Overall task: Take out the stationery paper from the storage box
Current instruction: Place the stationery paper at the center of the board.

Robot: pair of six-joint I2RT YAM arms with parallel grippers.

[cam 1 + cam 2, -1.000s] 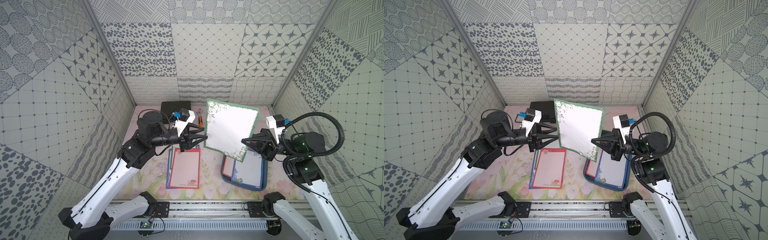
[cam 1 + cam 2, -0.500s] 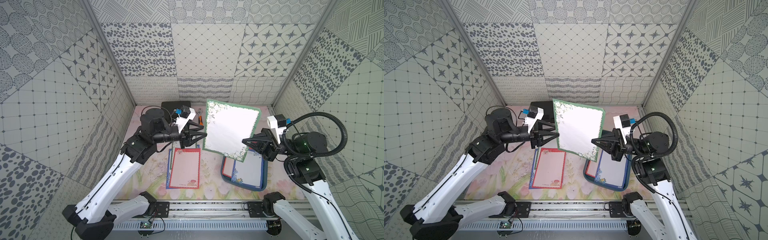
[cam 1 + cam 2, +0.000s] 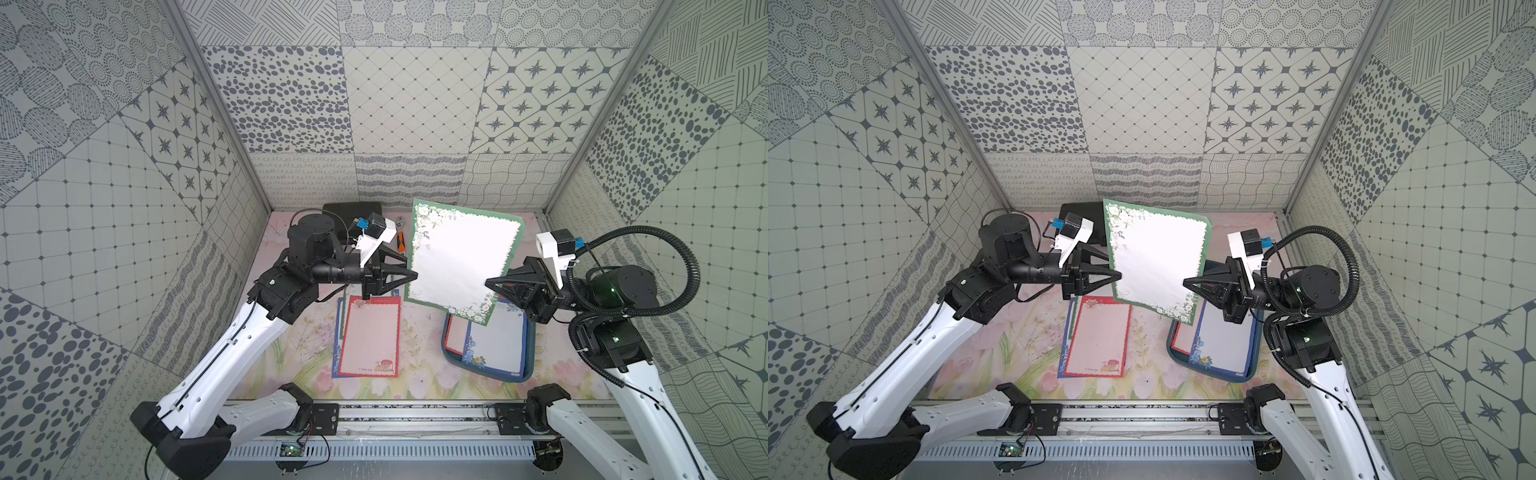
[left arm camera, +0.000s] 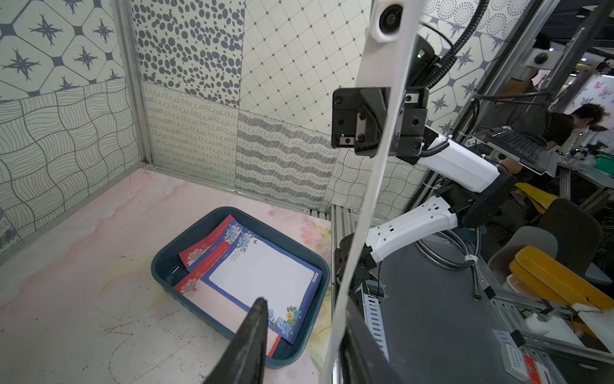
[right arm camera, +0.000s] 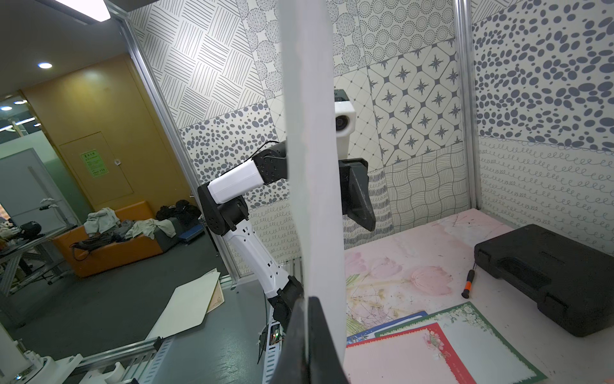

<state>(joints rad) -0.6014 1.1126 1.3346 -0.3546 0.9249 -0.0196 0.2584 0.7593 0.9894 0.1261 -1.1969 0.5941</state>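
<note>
A green-bordered sheet of stationery paper (image 3: 461, 262) (image 3: 1158, 257) hangs upright in the air above the table. My right gripper (image 3: 490, 282) (image 5: 307, 301) is shut on its right edge. My left gripper (image 3: 412, 275) (image 4: 305, 335) is open at the sheet's left edge (image 4: 369, 199), which lies against one finger while the other stands apart. The teal storage box (image 3: 451, 353) (image 4: 159, 266) sits below the right gripper. In it a blue-bordered sheet (image 3: 496, 340) (image 4: 262, 269) lies over red-bordered ones. A red-bordered sheet (image 3: 368, 336) tops a small pile on the table.
A black tool case (image 3: 353, 212) (image 5: 548, 276) stands at the back left by the wall. An orange-handled tool (image 3: 401, 243) (image 5: 467, 284) lies beside it. The enclosure walls close in on three sides, and the rail (image 3: 395, 419) runs along the front.
My left gripper has edged up to the hanging sheet's left edge and its jaws have narrowed. The right gripper and the sheet have hardly moved.
</note>
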